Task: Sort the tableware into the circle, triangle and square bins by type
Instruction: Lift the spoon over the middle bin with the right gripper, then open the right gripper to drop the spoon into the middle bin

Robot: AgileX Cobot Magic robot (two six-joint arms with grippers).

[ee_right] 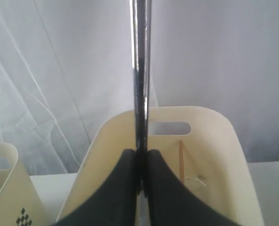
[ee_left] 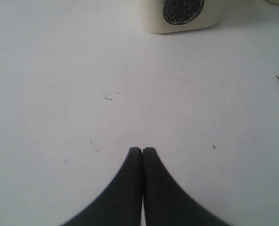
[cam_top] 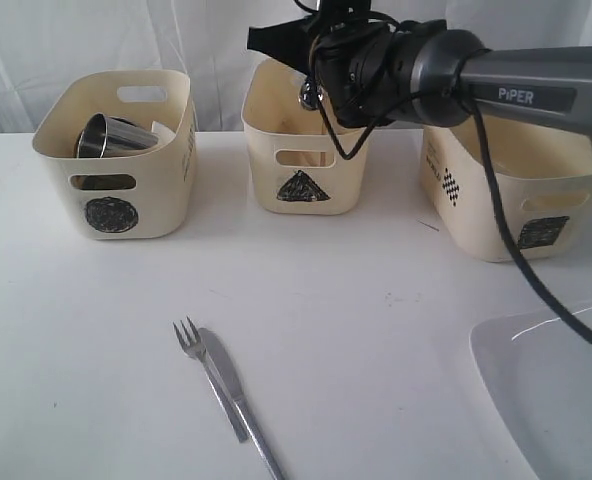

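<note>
Your right arm comes in from the upper right of the exterior view and reaches across to the middle bin, the one with the black triangle. Your right fingers are pinched narrow on a steel spoon, gripping its thin handle edge-on. In the exterior view its shiny rounded end shows just above the bin's rim. The spoon is up in the air over the triangle bin's opening and is not touching its walls. Down inside that bin, the wrist camera picks out one thin wooden chopstick lying against the far wall.

Your left fingers are pressed tight together with nothing between them, well up over bare tabletop.

The circle bin sits at the upper left with a steel mug tipped on its side inside. The square bin is at the right, partly behind your arm.

Out on the tabletop, lower centre-left, the fork and knife lie side by side and touching, tines pointing toward the bins. A white plate fills the lower right corner, well apart from them.
</note>
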